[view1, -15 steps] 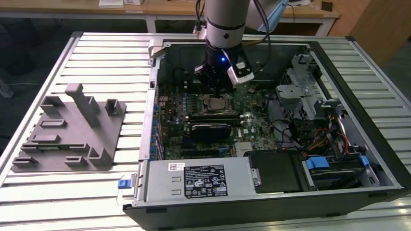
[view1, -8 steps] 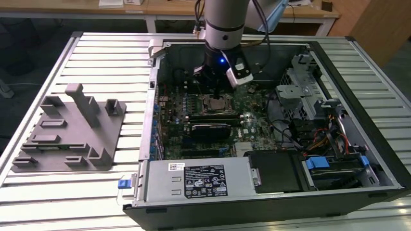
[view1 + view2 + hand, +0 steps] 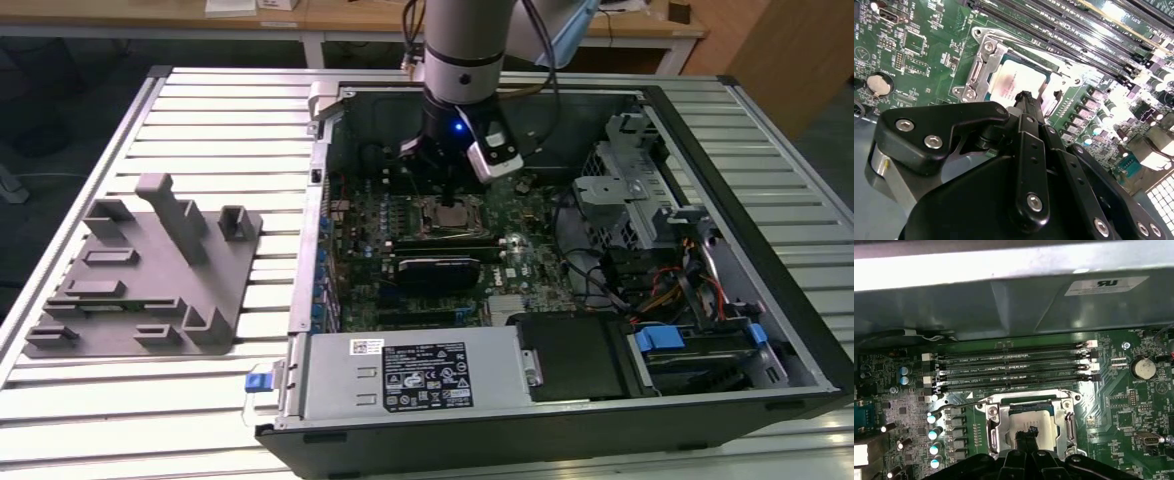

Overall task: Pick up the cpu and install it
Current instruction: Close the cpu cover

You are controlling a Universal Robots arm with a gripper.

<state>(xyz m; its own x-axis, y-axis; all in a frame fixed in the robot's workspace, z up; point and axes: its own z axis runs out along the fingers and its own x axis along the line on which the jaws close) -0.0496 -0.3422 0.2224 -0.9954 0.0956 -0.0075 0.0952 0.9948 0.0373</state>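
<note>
A large black label (image 3: 427, 375) is lying mid-top on the grey box (image 3: 334, 385), and a small white label (image 3: 363, 347) is sitting near one corner. A white label (image 3: 1106, 285) is sitting on the case wall (image 3: 1004, 305). White print (image 3: 969, 360) is running along the memory slots (image 3: 1014, 371). Some of the print is reading legibly.

I see an open computer case (image 3: 534, 440) on the slatted table (image 3: 227, 110). A grey fixture (image 3: 147, 275) lies beside the case, a labelled grey box (image 3: 400, 372) inside it.
</note>
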